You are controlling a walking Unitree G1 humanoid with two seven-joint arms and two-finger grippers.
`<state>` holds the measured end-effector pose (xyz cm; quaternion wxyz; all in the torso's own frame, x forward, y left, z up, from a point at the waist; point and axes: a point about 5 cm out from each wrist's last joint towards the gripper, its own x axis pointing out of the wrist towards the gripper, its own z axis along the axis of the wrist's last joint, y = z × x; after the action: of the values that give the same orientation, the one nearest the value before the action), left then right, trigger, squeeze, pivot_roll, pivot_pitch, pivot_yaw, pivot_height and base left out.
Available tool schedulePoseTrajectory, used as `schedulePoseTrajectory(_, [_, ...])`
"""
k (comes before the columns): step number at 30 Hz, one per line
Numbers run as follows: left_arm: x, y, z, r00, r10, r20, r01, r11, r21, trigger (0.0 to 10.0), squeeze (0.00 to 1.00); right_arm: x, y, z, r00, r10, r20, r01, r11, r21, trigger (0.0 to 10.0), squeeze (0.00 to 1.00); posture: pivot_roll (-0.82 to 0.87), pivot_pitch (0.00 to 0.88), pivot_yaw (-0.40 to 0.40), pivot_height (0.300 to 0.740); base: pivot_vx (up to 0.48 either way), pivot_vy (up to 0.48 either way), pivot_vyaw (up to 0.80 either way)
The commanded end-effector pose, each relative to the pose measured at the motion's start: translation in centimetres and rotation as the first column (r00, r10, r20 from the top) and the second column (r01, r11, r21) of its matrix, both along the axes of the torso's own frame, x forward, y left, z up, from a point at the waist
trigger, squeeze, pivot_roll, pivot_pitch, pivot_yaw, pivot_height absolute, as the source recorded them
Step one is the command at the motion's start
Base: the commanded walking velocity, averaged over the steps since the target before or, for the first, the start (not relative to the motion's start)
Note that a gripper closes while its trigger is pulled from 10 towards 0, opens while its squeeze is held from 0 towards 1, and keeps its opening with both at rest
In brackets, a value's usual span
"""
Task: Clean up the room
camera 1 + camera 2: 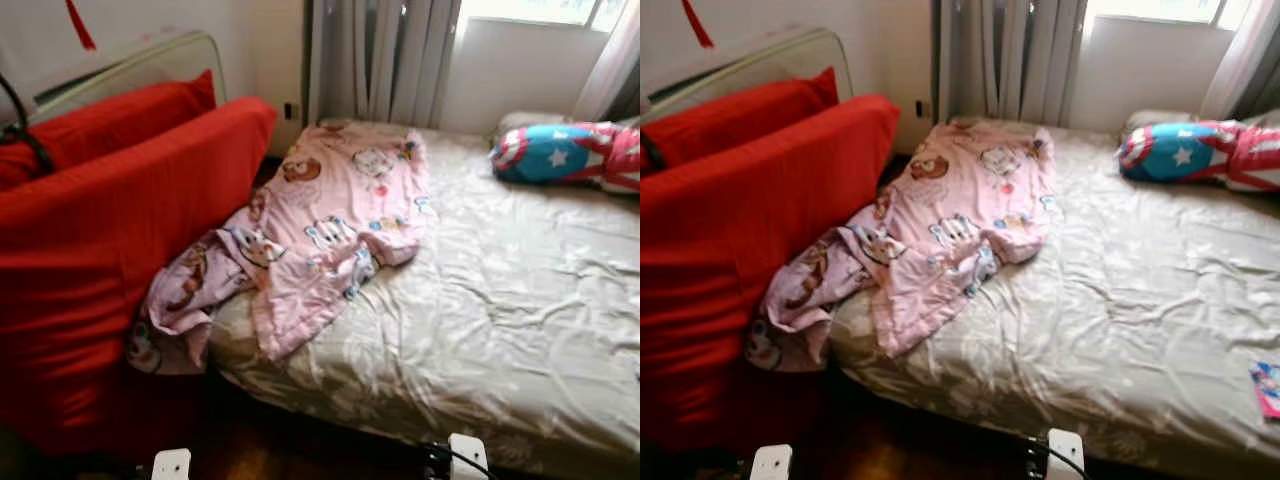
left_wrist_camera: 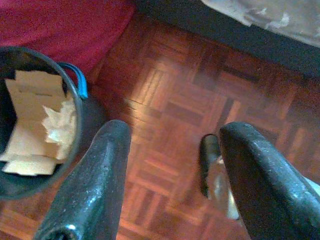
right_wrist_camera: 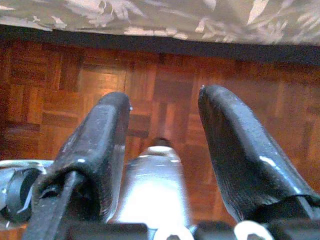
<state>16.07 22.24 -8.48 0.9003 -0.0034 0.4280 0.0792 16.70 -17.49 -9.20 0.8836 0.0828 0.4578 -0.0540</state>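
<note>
Off the bed's [image 1: 520, 330] left edge, a pink blanket [image 1: 320, 230] hangs against red cushions [image 1: 110, 240].

One bed [image 1: 520, 310], one blanket [image 1: 320, 230], two pillows [image 1: 555, 152]

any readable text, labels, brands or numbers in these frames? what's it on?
None readable.
Pink blanket: cartoon prints, no legible words.
Blue cushion: a white star, no lettering.
Small booklet on the bed: too blurred to read.
Paper scraps in the bin: blank.

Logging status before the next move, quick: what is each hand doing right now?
Left hand: open, holding nothing, above the wooden floor.
Right hand: open, holding nothing.
</note>
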Motion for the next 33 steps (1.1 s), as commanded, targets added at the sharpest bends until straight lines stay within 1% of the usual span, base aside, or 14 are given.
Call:
schedulePoseTrajectory(1, [-0.07,-0.53,-0.13,1.0,-0.007,-0.001,0.007,1.0,-0.007,10.0,0.0,-0.49,-0.7,-0.14,1.0,-0.018,-0.012,0.018,1.0,-0.013,10.0,0.0,0.03,0.0,-0.008,0.74,0.0,0.0,0.0])
schedulePoseTrajectory(12, [0.16,-0.55,-0.01,1.0,-0.003,0.016,0.004,1.0,-0.018,10.0,0.0,-0.37,-0.67,-0.07,1.0,0.008,-0.004,-0.008,1.0,-0.023,10.0,0.0,0.03,0.0,-0.006,0.74,0.0,0.0,0.0])
schedulePoseTrajectory(33, [0.4,-0.66,0.08,1.0,0.002,0.023,-0.001,1.0,-0.019,10.0,0.0,-0.36,-0.56,-0.08,1.0,0.018,-0.005,-0.018,1.0,-0.011,10.0,0.0,0.04,0.001,-0.009,0.74,0.0,0.0,0.8])
